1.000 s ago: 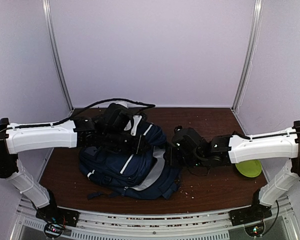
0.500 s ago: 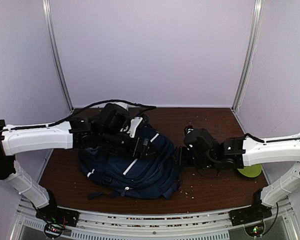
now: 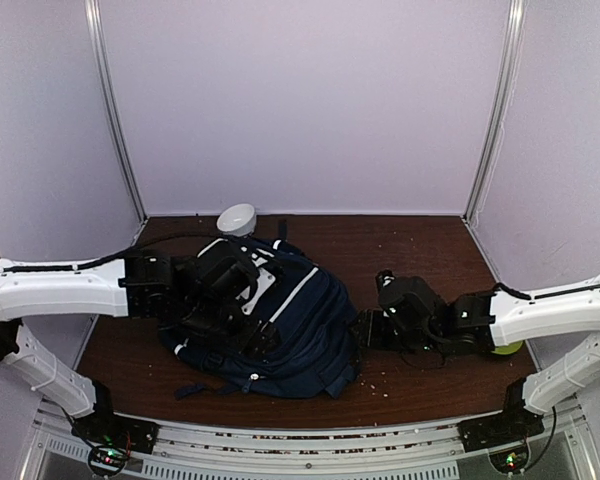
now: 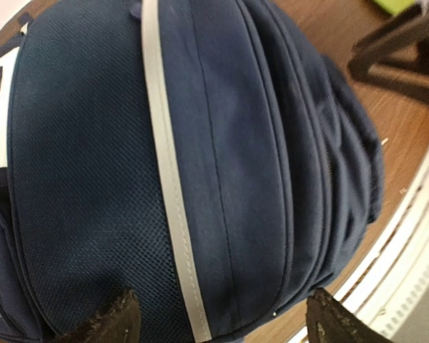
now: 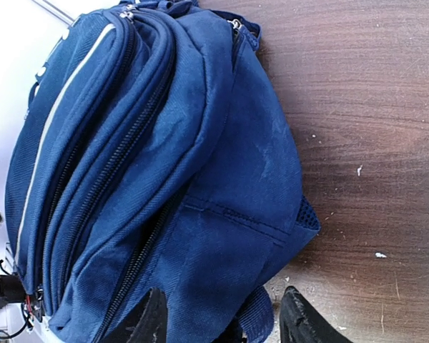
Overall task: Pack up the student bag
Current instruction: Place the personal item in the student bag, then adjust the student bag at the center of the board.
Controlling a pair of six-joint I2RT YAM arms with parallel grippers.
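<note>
Our left tool (image 4: 222,318) has just let go. A second ago it was pinched shut on the lifted flap; now its fingers stand wide apart and hold nothing. The student bag (image 4: 200,143) lies directly beneath it on the counter (image 5: 357,107), with the flap dropped and the grey lining no longer showing. Our right tool (image 5: 225,318) sits half open with the bag's lower corner reaching between its fingers; we cannot tell whether it grips. We judge the loading still to be done.
</note>
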